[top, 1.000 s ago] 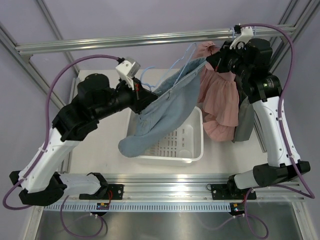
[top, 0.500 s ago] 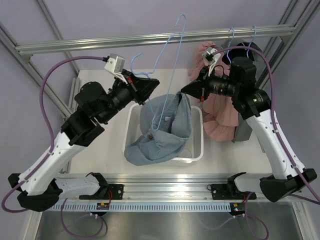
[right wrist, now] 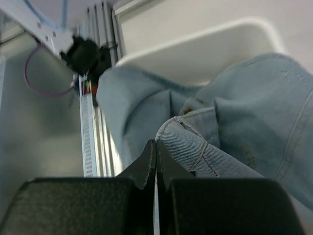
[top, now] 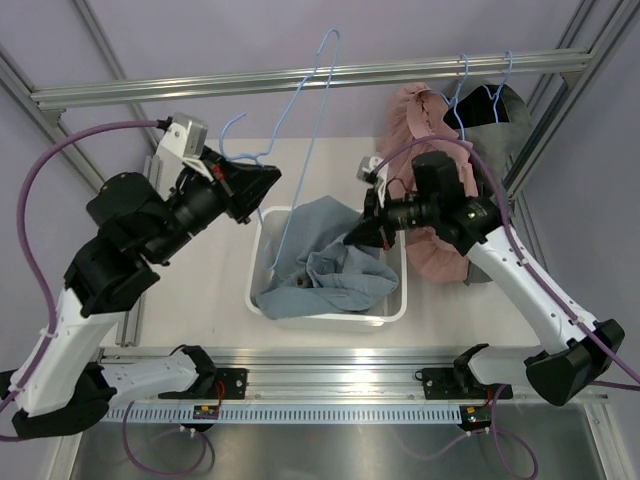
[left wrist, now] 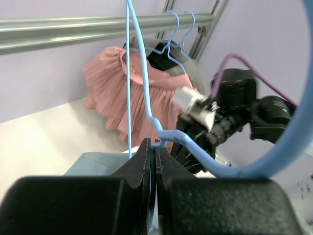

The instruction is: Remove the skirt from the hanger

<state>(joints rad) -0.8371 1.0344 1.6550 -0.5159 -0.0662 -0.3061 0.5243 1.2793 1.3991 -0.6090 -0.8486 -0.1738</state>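
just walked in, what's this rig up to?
The left gripper is shut on the light-blue wire hanger, which is bare and held up over the table. The denim skirt lies crumpled in the white basket, off the hanger. The right gripper is shut with its tips at the skirt; whether it pinches fabric is unclear.

The denim skirt [top: 335,270] is showing soft, matt blue cloth with stitched seams. The hanger [left wrist: 195,152] is gleaming as smooth, light-blue coated wire. The basket [top: 330,318] is looking like glossy white plastic, the counter [top: 215,290] matt white, the rail [top: 300,80] brushed metal.
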